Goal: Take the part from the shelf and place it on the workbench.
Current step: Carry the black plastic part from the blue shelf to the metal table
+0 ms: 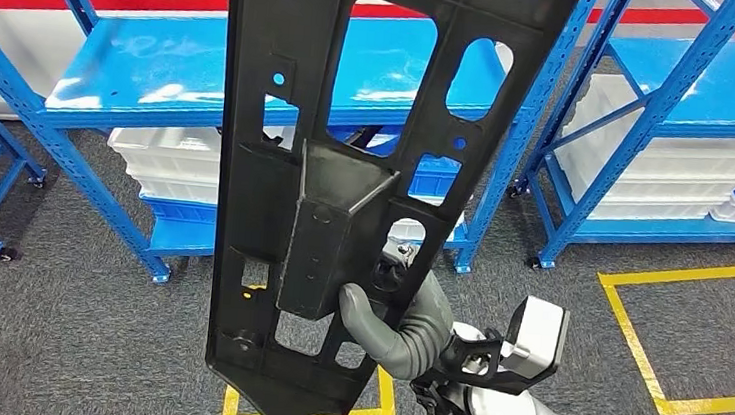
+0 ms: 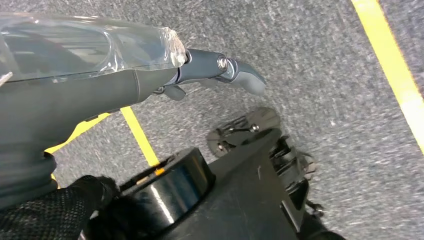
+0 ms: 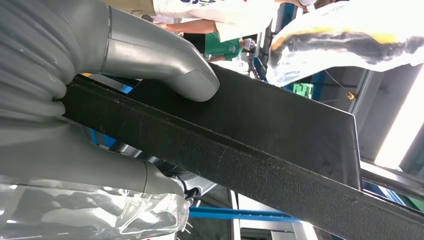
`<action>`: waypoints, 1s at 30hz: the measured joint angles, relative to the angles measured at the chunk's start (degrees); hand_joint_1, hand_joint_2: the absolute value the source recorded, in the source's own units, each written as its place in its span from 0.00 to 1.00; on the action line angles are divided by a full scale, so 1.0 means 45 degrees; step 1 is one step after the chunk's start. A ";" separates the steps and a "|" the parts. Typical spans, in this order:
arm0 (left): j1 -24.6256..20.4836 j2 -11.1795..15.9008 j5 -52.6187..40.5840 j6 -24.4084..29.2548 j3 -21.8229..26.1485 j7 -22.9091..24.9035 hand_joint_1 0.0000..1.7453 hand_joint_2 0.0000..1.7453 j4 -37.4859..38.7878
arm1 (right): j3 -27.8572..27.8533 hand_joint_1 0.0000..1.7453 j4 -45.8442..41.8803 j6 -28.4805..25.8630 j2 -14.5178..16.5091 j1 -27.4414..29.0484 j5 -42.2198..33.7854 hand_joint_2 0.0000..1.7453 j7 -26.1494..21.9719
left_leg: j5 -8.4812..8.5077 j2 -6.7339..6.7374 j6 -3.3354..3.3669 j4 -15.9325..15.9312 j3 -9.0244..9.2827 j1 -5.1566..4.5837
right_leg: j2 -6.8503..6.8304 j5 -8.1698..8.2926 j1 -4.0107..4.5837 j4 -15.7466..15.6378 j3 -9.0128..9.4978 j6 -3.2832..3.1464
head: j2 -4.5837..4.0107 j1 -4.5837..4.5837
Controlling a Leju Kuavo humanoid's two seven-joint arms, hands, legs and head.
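**Inspector:** Your right hand point(image 1: 389, 315) holds the part point(image 1: 347, 166) upright, well above the grey carpet point(image 1: 61, 341) and in front of the blue shelf point(image 1: 156, 59). The thumb presses one face of the box-shaped rib low on the part, and the fingers point(image 3: 75, 170) are behind the panel. I judge that the side edge is gripped because thumb and fingers can close around the flat panel there.

**Operator:** And the part itself?

**Inspector:** You are carrying a long, black, matte plastic panel with a grained surface, pierced by rounded and square cut-outs, its lower end tapering to a point. Held near the bottom, it is top-heavy; I judge that it could tilt while you carry it.

**Operator:** The left hand?

**Inspector:** Your left hand point(image 2: 220, 72) hangs over the carpet beside a yellow floor line point(image 2: 140, 135). It holds nothing; its fingers are spread. No desk is in sight, so placement remains undone.
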 joint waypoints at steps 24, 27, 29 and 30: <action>-0.0019 -0.0028 -0.0045 0.0019 -0.0038 0.0000 0.00 1.00 0.0000 | -0.0296 1.00 -0.0336 -0.0117 -0.0295 0.0241 -0.0171 1.00 0.0152 | -0.1580 0.0210 -0.0095 0.3490 -0.2054 0.0040 | 0.0085 -0.0007 -0.0011 0.0067 -0.0119 -0.0240 | 0.0000 -0.0002; -0.0063 -0.0028 -0.0047 0.0019 -0.0038 -0.0013 0.00 1.00 0.0000 | -0.0296 1.00 -0.0344 -0.0118 -0.0304 0.0276 -0.0170 1.00 0.0172 | -0.1153 0.0140 -0.0081 0.3369 -0.1894 0.0068 | 0.0515 0.0054 -0.0012 0.0080 -0.0148 -0.0206 | 0.0000 -0.0004; -0.0060 -0.0024 -0.0050 0.0022 -0.0038 -0.0011 0.00 1.00 0.0000 | -0.0300 1.00 -0.0379 -0.0158 -0.0316 0.0286 -0.0120 1.00 0.0204 | -0.0227 -0.0318 0.0010 0.1370 -0.0924 0.0101 | 0.0835 0.0089 0.0009 0.0105 -0.0168 -0.0143 | 0.0000 -0.0005; -0.0059 -0.0021 -0.0046 0.0026 -0.0038 -0.0011 0.00 1.00 0.0000 | -0.0307 1.00 -0.0412 -0.0200 -0.0324 0.0292 -0.0049 1.00 0.0228 | 0.0039 -0.0570 0.0051 0.0564 -0.0571 0.0114 | 0.0986 0.0115 0.0020 0.0129 -0.0225 -0.0093 | 0.0000 -0.0002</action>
